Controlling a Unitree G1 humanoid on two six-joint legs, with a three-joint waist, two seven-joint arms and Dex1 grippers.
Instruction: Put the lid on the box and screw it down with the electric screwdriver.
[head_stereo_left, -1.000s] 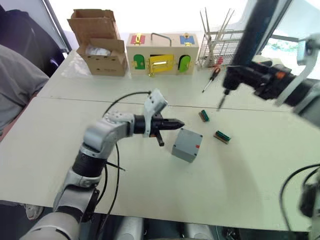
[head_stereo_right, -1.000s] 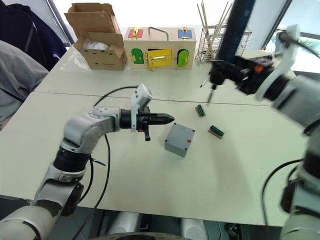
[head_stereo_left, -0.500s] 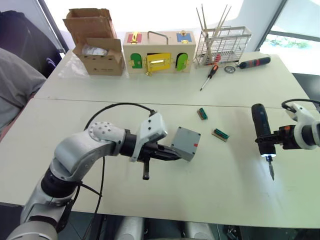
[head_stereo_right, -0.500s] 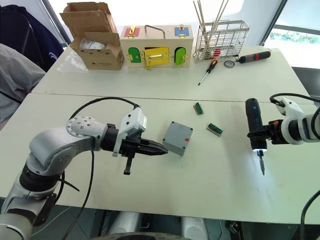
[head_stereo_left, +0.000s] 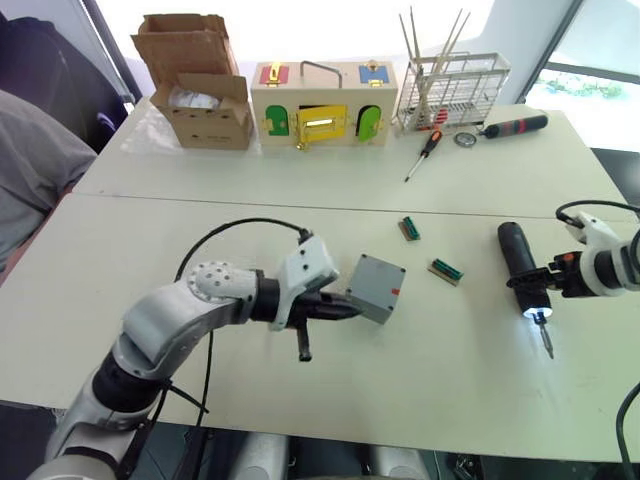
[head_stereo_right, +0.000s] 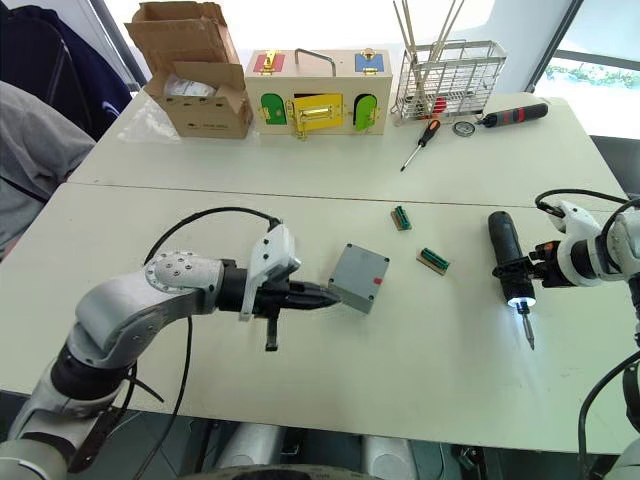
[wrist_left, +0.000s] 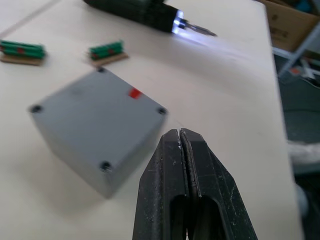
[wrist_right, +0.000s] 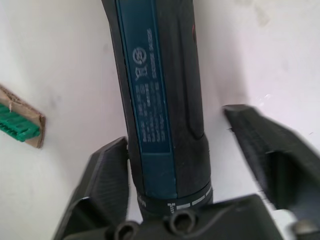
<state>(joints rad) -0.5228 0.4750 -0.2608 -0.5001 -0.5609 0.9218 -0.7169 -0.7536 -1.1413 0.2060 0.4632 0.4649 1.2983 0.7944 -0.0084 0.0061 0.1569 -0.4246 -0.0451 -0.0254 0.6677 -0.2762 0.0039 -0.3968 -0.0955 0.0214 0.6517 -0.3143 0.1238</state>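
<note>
We see left end effector (head_stereo_right: 325, 296) fingers together beside the box (head_stereo_right: 358, 277) | right end effector (head_stereo_right: 533, 272) fingers apart around electric screwdriver (head_stereo_right: 505, 255) on desk (head_stereo_right: 330, 190)

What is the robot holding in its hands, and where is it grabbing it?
The left gripper is shut and holds nothing. The electric screwdriver sits between the right gripper's spread fingers; only one touches its body, so no grip.

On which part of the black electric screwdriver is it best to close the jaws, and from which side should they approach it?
Probably the thick middle of the electric screwdriver, away from the lit tip and thin bit. It lies flat on the table, so the jaws should likely come from above, one on each long side across the round barrel. The right gripper already straddles its body, jaws open.
</note>
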